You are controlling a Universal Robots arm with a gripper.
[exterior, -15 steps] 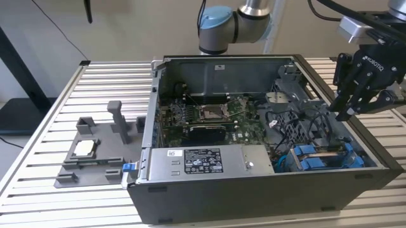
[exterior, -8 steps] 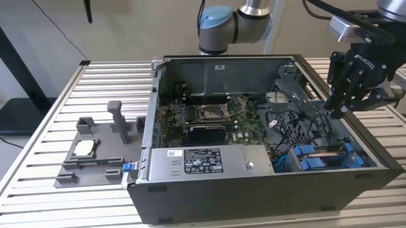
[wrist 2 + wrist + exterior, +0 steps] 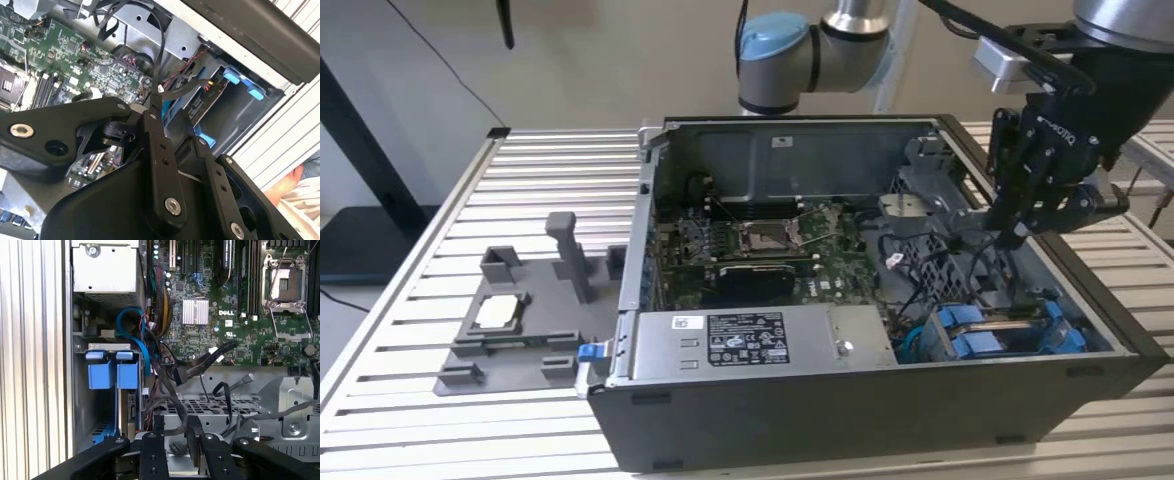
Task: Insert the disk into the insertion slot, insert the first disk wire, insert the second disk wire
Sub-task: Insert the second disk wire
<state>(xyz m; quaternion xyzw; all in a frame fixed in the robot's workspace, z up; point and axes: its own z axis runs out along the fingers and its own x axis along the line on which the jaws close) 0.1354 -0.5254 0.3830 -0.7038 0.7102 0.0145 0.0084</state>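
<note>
Silver-grey disk in bright blue carrier (image 3: 127, 376) sat seated beside the fingers (image 3: 160, 150), part open near a black wire (image 3: 161, 50), apparently unplugged.

We see the Universal Robots arm (image 3: 817, 50) at twelve o'clock of the exterior view: a silver-grey tube rising from a rounded grey joint that is closed by a light-blue cap (image 3: 765, 42). At two o'clock, a second grey housing (image 3: 1127, 20) sits above a small pale-grey block (image 3: 1003, 62). A thin black run (image 3: 947, 12) crosses beside it, and we cannot tell whether it is a cable or a strut. Beneath hangs the gripper (image 3: 1011, 232), matte black and boxy, with small white lettering on its side. In both wrist views we look along its flat black links (image 3: 160, 150) (image 3: 152, 455), which have rounded ends and are pinned with bright silver screw heads (image 3: 172, 206) and dark round pivots.
</note>
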